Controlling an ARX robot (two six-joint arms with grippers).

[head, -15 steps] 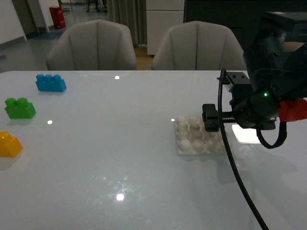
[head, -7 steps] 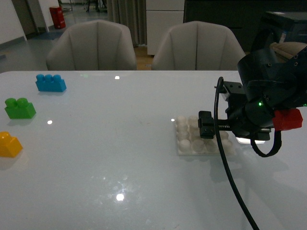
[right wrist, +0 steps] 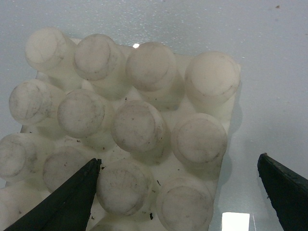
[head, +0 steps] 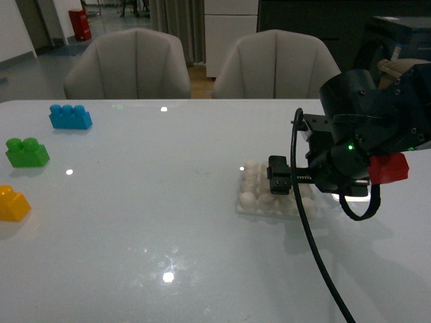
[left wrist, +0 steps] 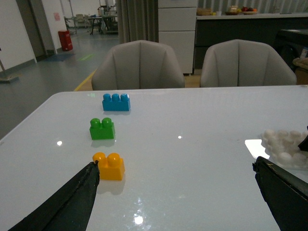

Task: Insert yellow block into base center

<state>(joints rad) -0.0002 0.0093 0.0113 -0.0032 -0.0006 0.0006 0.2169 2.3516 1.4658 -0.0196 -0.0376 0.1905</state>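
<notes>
The yellow block [head: 13, 203] sits on the white table at its far left edge, two studs up. In the left wrist view the yellow block [left wrist: 109, 166] lies just beside one finger of my open left gripper [left wrist: 175, 165], which holds nothing. The white studded base [head: 259, 196] lies right of the table's middle. My right gripper [head: 279, 183] hovers low over the base's right half, open and empty. Its wrist view shows the base [right wrist: 130, 130] close up, with the right gripper [right wrist: 179, 160] spread over the base's edge. The left arm is out of the front view.
A green two-stud brick [head: 27, 152] and a blue three-stud brick [head: 70, 116] stand behind the yellow block on the left. A glossy white rectangle [left wrist: 254, 147] lies beside the base. Two chairs [head: 128, 64] stand behind the table. The right arm's cable [head: 316, 249] hangs toward the front.
My right arm has moved left over the base. The base has slid a little to the left and turned slightly. The bricks on the left have not moved.
</notes>
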